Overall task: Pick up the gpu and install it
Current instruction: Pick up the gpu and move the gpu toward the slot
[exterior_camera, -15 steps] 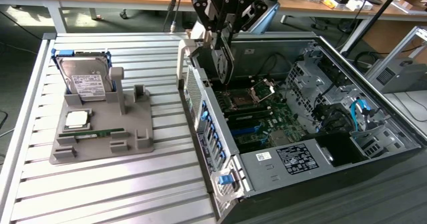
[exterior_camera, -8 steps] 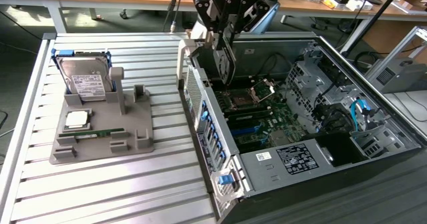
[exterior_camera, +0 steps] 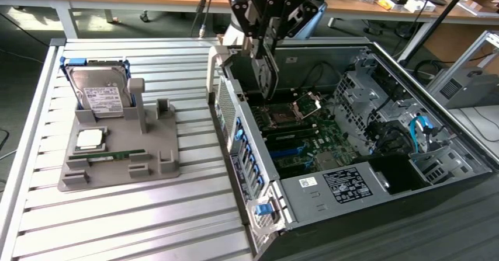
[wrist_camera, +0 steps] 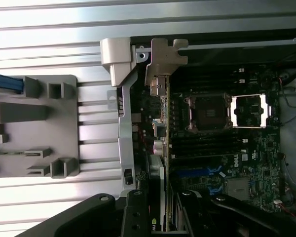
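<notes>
Over your open grey metal computer tower [exterior_camera: 230, 106], the gpu [exterior_camera: 265, 77], a thin dark circuit card with a silvery end bracket, hangs upright on edge. Your pale arm reaches straight down. Its gripper [exterior_camera: 263, 42] is clamped on the card's upper edge, with the card below the fingers.

On the counter [exterior_camera: 117, 226], an open computer case [exterior_camera: 234, 121] lies on the exterior view's right. A holder [exterior_camera: 117, 179] sits beside it on the left, with a hard drive [exterior_camera: 101, 94] upright at its far end and a memory stick [exterior_camera: 109, 155] nearer. The gpu [exterior_camera: 266, 68] hangs on edge in the jaws of the gripper [exterior_camera: 263, 45], over the motherboard [exterior_camera: 312, 138] inside the case.
</notes>
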{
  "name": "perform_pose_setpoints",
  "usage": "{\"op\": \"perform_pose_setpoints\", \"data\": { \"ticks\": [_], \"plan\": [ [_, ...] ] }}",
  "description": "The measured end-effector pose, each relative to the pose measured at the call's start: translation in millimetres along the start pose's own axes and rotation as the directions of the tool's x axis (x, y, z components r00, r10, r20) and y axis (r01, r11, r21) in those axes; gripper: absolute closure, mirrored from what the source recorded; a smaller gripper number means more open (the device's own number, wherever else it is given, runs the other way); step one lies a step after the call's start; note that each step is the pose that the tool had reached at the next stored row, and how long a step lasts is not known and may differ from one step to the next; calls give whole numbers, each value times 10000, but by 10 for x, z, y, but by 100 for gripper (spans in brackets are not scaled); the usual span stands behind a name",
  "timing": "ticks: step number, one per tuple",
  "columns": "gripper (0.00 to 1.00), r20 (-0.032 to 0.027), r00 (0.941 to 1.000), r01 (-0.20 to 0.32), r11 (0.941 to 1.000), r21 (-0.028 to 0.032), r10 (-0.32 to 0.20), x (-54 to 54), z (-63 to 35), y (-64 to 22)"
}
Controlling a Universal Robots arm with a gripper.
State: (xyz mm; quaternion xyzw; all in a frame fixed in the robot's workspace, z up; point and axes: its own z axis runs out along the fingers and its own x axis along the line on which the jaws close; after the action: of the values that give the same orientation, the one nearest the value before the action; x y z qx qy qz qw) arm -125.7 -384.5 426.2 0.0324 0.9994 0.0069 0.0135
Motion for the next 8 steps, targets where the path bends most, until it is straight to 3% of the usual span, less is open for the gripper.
{"op": "perform_pose_setpoints", "data": {
  "ticks": [8],
  "plan": [
    [73,0,10000,0,10000,0,0,-49,1,-9]
  ]
}}
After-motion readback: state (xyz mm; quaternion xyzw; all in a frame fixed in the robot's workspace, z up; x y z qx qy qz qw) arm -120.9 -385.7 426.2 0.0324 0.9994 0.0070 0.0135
